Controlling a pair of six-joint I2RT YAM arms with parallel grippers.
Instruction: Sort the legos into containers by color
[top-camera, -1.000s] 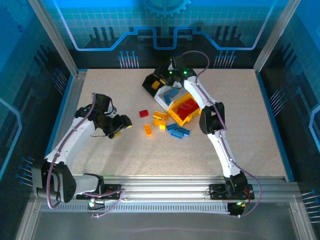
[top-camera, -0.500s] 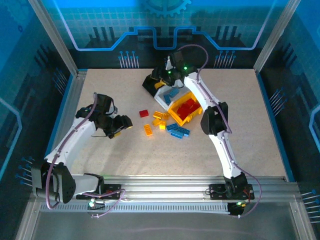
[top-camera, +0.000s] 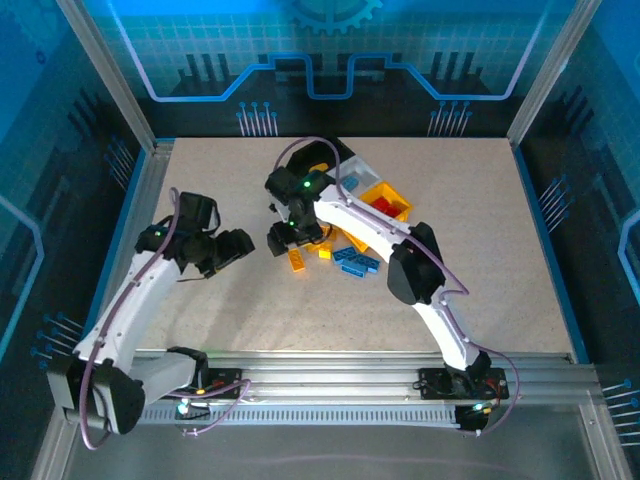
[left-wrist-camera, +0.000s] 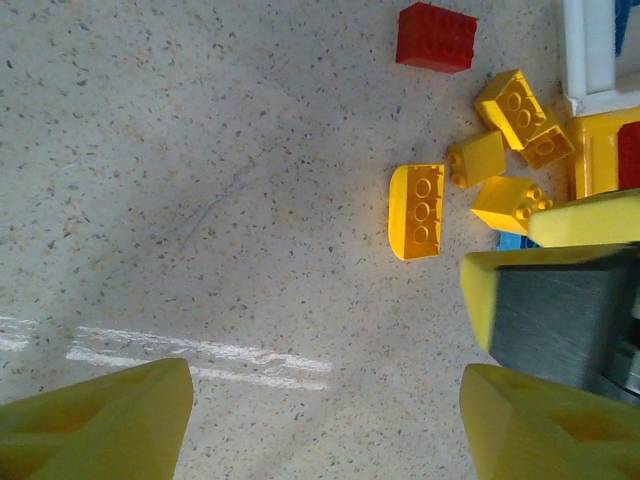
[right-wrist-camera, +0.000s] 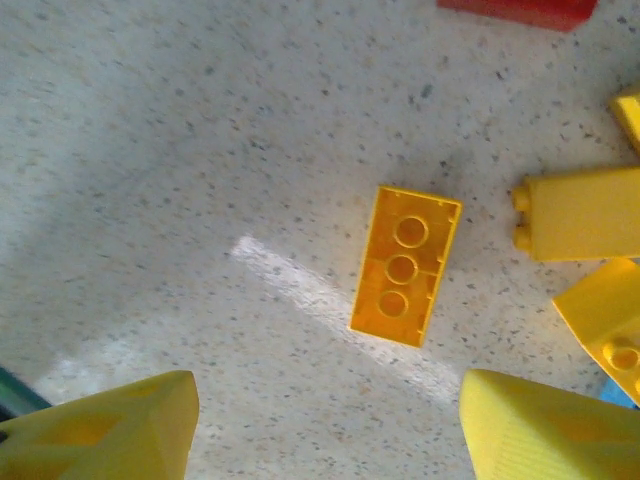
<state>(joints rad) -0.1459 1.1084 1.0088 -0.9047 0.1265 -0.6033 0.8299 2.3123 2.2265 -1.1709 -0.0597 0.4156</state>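
The left claw (top-camera: 232, 248) hangs over bare counter (top-camera: 200, 310) at the left of the spread, its yellow fingers (left-wrist-camera: 100, 420) set wide with nothing between them. From its wrist view the loose legos lie off toward 1 o'clock: a red brick (left-wrist-camera: 436, 37) farthest up, and a rounded yellow brick (left-wrist-camera: 418, 210) nearest.

The right claw (top-camera: 283, 238) is next, reaching across from the far side and also spread wide and empty. This one sits close to the work. In the right wrist view a flat orange-yellow brick (right-wrist-camera: 406, 265) lies on the counter just toward 12 o'clock from the midpoint of that claw (right-wrist-camera: 328, 400). It is upside down, its three round tubes facing up, its long axis running from about 1 o'clock to 7 o'clock. The fingers stand at 9 and 3, so they already face the brick's long sides. My reading is that a short advance and a small twist would line up a pinch across the narrow width. The right claw is clearly the nearer of the two.

Further right lie more yellow pieces and some blue bricks (top-camera: 355, 260). The containers (top-camera: 362, 168) stand beyond at roughly 1 o'clock from the pile, with red pieces already in the yellow one.

No brand, label or writing is legible, and any lettering on the studs is too small to read.
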